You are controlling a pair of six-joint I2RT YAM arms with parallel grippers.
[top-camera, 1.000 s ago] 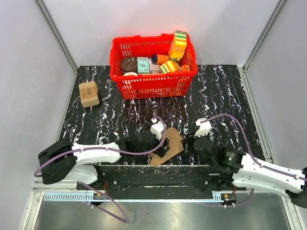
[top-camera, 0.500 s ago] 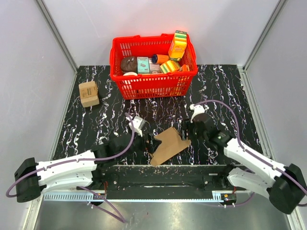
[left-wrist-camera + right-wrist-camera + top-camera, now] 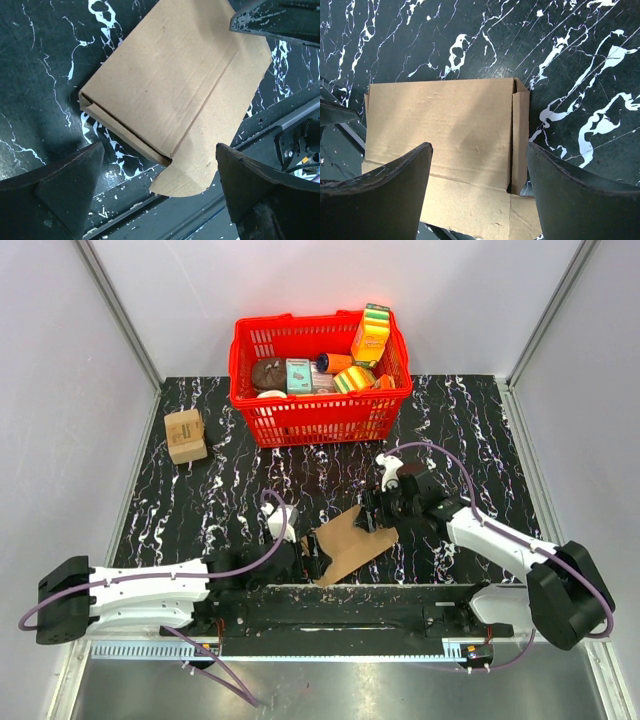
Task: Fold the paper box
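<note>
The paper box (image 3: 347,545) is a flat sheet of plain brown cardboard with crease lines, lying on the black marble table near its front edge. In the left wrist view it (image 3: 175,95) fills the middle, with a rounded flap over the table's metal rail. In the right wrist view it (image 3: 440,130) lies below the fingers, a narrow side flap at its right. My left gripper (image 3: 312,558) is open at the box's left edge, holding nothing. My right gripper (image 3: 375,512) is open above the box's far right corner, holding nothing.
A red basket (image 3: 320,410) full of colourful packages stands at the back middle. A small tan cube box (image 3: 185,435) sits at the back left. The metal rail (image 3: 330,600) runs along the table's front edge. Grey walls close both sides.
The right arm moved forward and left over the box's far right corner. The left gripper let the box go, drew back left, then returned to its left edge. The box now lies flat.
</note>
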